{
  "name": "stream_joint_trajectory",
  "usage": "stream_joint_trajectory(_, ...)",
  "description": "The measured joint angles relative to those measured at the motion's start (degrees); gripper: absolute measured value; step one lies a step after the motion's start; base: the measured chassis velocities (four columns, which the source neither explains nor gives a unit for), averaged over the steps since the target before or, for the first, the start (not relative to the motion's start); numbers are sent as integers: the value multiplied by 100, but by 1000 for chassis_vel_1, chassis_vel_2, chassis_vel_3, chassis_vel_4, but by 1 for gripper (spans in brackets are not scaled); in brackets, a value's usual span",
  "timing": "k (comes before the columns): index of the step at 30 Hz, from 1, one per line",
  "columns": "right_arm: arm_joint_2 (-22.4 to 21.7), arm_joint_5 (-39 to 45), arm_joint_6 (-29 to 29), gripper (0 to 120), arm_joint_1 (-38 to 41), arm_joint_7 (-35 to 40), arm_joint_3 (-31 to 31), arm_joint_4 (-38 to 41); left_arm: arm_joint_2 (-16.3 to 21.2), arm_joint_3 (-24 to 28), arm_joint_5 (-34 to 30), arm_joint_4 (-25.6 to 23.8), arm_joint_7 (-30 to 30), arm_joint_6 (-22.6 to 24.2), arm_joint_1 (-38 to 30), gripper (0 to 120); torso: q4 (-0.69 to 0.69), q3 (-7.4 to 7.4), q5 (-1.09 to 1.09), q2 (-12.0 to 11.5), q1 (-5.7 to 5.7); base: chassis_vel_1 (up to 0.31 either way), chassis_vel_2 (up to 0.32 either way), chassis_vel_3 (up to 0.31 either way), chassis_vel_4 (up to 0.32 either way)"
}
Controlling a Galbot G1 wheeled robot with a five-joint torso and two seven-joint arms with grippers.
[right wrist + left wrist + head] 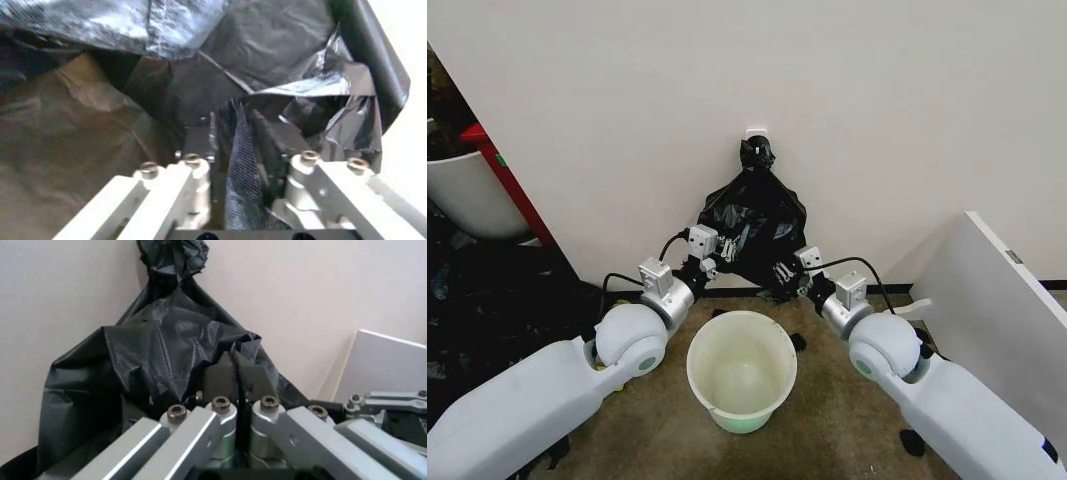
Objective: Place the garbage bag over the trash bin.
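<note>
Against the wall: garbage bag [757, 215], black and glossy, hanging from a small hook, bunched in a knot at the top, spreading wide lower down.
On the floor, below the bag: trash bin [742, 372], cream-white, round, upright, mouth open, pale green tint at the base, standing between the two arms.
Left end effector [712, 262]: raised at the bag's lower left edge; fingers [220, 382] pressed together, a thin fold of black plastic pinched between them in the left wrist view.
Right end effector [784, 272]: raised at the bag's lower right edge; fingers [200, 145] closing onto a pleat of the bag [240, 150], crinkled film gathered between the pads.
Bag versus bin: bag above and behind the rim, not touching it, nothing draped over the bin.
Floor [827, 430]: brown, with a few small dark scraps near the bin.
Right side: white panel [997, 290] leaning near the right arm.
Left side: large white curved tub [467, 195] beside a red frame, dark plastic sheeting [497, 300] heaped below it.
Writing, brands, labels: none legible on bag, bin or arms.
</note>
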Motion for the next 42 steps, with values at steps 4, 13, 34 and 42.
stream_joint_trajectory(4,-7,2,-96,1,73,-1,-104,-27,25,-131,33,-9,10,-5,120,0,0,0,0,0,0,0,0,0,0)
stream_joint_trajectory(13,-16,205,-97,0,-133,21,226,154,122,-677,87,-169,43,-77,620,0,0,0,0,0,0,0,0,0,0)
stream_joint_trajectory(34,160,1769,430,0,-3221,-8,2041,2944,516,-2081,85,-2067,11,-227,2581,0,-6,-1,2,0,-1,0,0,0,0)
stream_joint_trajectory(42,342,1770,452,0,-3808,34,2192,2947,523,-2150,28,-2446,-38,-240,3587,0,2,-1,1,-1,-1,0,0,0,0)
